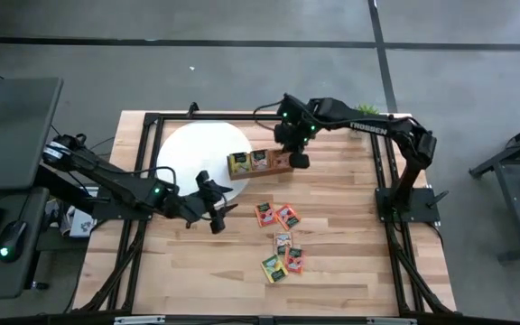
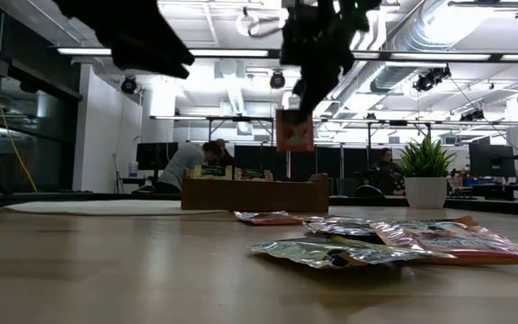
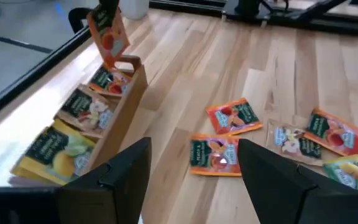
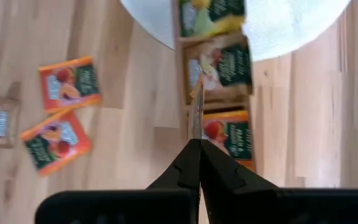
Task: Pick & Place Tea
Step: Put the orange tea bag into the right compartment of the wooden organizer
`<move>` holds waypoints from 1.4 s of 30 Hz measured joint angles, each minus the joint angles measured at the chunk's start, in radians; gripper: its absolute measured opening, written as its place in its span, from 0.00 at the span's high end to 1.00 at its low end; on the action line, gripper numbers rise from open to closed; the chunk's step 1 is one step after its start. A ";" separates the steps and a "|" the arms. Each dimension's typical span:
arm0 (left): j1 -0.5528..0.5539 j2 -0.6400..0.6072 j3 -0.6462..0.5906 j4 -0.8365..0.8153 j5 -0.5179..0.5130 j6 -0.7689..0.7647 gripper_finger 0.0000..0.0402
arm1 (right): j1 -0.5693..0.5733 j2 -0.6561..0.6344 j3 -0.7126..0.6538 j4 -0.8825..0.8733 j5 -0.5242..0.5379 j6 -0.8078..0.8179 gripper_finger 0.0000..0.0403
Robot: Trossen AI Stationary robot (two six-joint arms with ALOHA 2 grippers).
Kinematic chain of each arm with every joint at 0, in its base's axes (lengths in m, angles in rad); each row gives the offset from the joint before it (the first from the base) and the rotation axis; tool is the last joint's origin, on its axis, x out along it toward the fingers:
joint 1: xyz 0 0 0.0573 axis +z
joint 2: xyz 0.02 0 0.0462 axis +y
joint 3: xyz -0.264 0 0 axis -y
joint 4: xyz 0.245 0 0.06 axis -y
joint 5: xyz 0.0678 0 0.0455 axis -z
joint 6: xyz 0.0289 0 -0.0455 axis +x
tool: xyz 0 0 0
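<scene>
My right gripper is shut on an orange tea packet that hangs over the right end of the brown wooden tray. The tray's three compartments hold packets: yellow, pale and orange. Several more tea packets lie flat on the table, nearer the front than the tray. My left gripper hovers open, left of those loose packets, with nothing between its fingers. My right gripper pinches the orange packet's upper edge between its two fingers. The fingers slant down from above. The packet hangs upright below them, edge-on in the right wrist view, lifted clear above the tray's compartment of orange packets.
A round white mat lies under the tray's left end. A potted plant stands at the table's far right corner. Bare wood lies along the front edge and on the right side of the table.
</scene>
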 joint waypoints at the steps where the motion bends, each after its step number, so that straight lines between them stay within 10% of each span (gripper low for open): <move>1: 0.000 -0.011 -0.019 0.017 -0.002 -0.005 0.42 | -0.020 0.000 -0.019 0.021 -0.014 -0.011 1.00; 42: 0.003 -0.044 -0.111 0.207 0.062 -0.028 0.42 | -0.112 0.003 -0.315 0.351 -0.029 -0.057 0.95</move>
